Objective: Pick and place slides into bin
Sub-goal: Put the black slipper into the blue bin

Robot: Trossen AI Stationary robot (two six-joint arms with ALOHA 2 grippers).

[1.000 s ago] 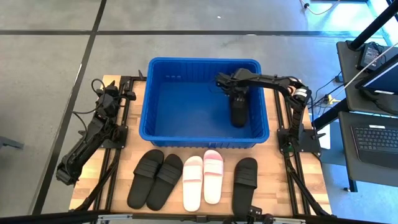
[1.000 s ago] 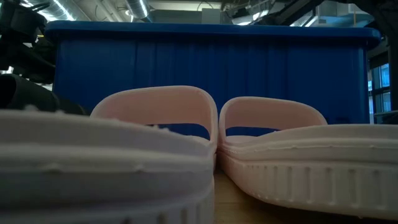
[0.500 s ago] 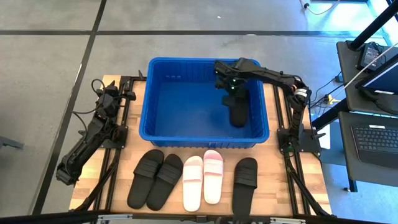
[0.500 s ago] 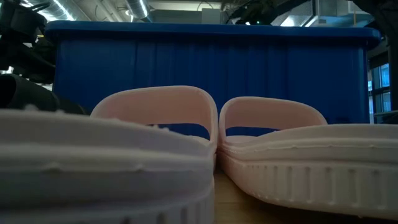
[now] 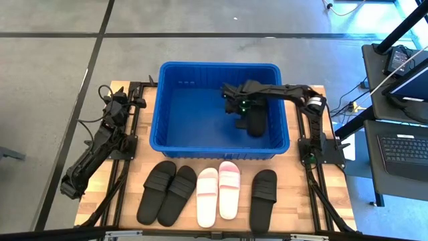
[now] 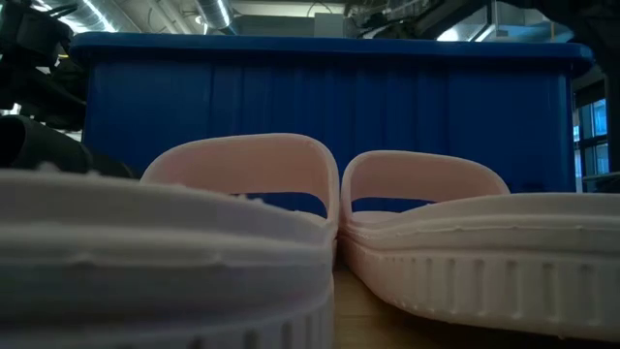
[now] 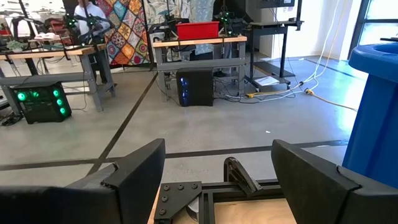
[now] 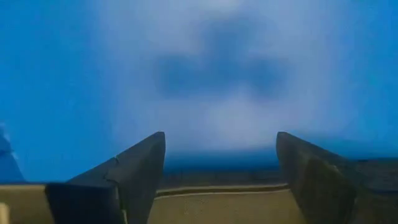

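Note:
One black slide (image 5: 255, 123) lies on the floor of the blue bin (image 5: 167, 100), at its right side. My right gripper (image 5: 229, 100) hangs over the bin's middle, left of that slide. It is open and empty in the right wrist view (image 8: 221, 143). On the table in front of the bin lie a black pair (image 5: 167, 193), a white slide (image 5: 207, 196), a pink slide (image 5: 229, 189) and a single black slide (image 5: 263, 199). My left gripper (image 7: 217, 155) is open and empty, and its arm (image 5: 100, 140) waits at the table's left side.
The bin's near wall (image 6: 320, 116) stands behind the pale slides (image 6: 242, 223) in the low view. Black frame rails (image 5: 130, 167) run along both sides of the table. Desks with laptops (image 5: 404, 144) stand past the table's right edge.
My right gripper has moved away from the black slide in the bin, first toward the far edge and then toward the table's left, and now points left over the bin's middle. The slide lies still on the bin floor.

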